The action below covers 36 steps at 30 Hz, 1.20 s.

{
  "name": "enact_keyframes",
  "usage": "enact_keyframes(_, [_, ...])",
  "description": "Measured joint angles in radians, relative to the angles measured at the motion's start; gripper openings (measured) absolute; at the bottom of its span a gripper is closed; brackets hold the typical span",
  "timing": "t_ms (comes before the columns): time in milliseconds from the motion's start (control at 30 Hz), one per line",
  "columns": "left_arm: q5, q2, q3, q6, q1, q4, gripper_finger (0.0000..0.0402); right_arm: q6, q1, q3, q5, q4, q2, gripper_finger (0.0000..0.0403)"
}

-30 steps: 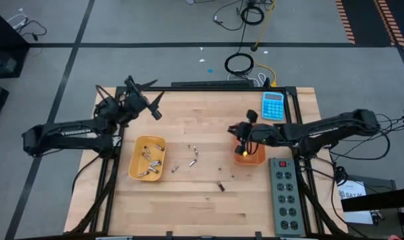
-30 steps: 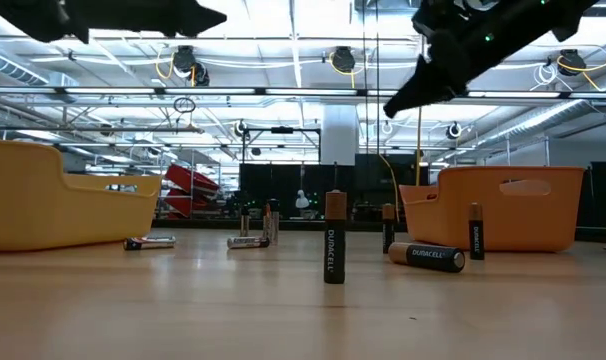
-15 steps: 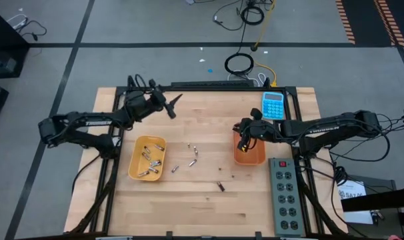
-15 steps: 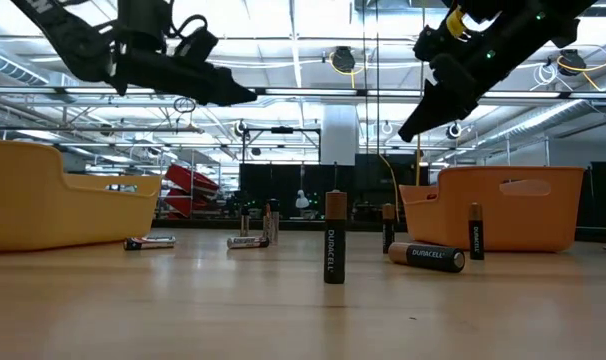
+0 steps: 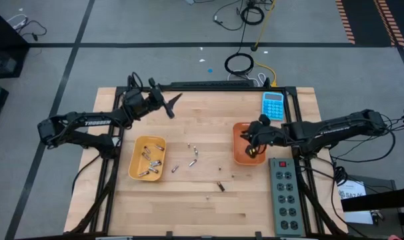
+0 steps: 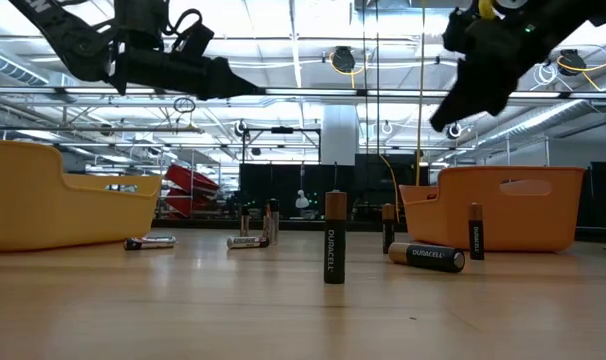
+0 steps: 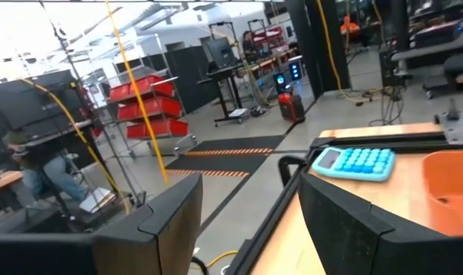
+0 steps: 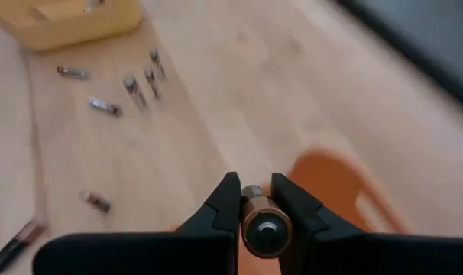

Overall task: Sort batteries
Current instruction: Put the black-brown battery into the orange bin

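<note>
My right gripper (image 8: 254, 183) hangs over the orange tray (image 5: 243, 157) at the table's right, shut on one battery (image 8: 266, 225). My left gripper (image 5: 174, 105) is open and holds nothing, raised above the far left part of the table, beyond the yellow tray (image 5: 137, 167); that tray holds several batteries (image 5: 151, 160). Loose batteries (image 5: 193, 157) lie or stand on the wood between the trays. In the low view one battery (image 6: 334, 238) stands upright, and another battery (image 6: 426, 256) lies on its side before the orange tray (image 6: 503, 205). My right gripper pinches the battery's round sides (image 8: 250, 203) between its two fingers, with one end cap (image 8: 267, 229) facing the wrist camera. The fingers slant downward from the table's right side. The battery is lifted clear, above the orange tray.
A blue calculator (image 5: 273, 105) lies at the far right. A grey power strip (image 5: 285, 197) runs along the right edge, near the orange tray. Bare wood stretches across the near half of the table (image 5: 189, 213).
My left gripper has moved toward the table's right and come lower, turning about its own axis, and stays open. My right gripper has moved toward the right edge, farther over the orange tray, and has rolled, still shut on the battery.
</note>
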Motion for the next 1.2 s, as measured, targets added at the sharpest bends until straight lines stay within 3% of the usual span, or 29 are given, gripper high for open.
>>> enact_keyframes(133, [0.002,0.000,0.000,-0.011,-0.017,0.000,0.0228,0.188,0.021,0.000,-0.005,-0.140,0.010,0.0040])
enact_keyframes(267, [0.004,0.000,0.000,-0.019,-0.027,0.000,0.0228,0.304,0.049,0.000,-0.006,-0.203,0.027,0.0103])
enact_keyframes(467, [0.007,0.000,0.000,-0.018,-0.026,-0.028,0.0228,0.323,0.064,0.000,-0.006,-0.171,0.033,0.0183])
enact_keyframes(633, [0.091,0.000,0.000,-0.018,-0.026,-0.097,0.0228,0.165,0.064,0.000,0.028,-0.003,0.052,0.0179])
enact_keyframes(767, [0.101,0.000,0.000,0.001,-0.026,-0.133,0.0228,-0.002,0.064,-0.001,0.046,0.117,0.083,0.0162])
enact_keyframes(1100, [0.100,0.000,0.000,0.005,-0.025,-0.132,0.0228,-0.146,0.064,-0.062,-0.028,0.450,0.184,0.0155])
enact_keyframes(1200, [0.100,0.000,0.000,0.008,-0.024,-0.132,0.0228,-0.161,0.053,-0.071,-0.038,0.457,0.200,0.0155])
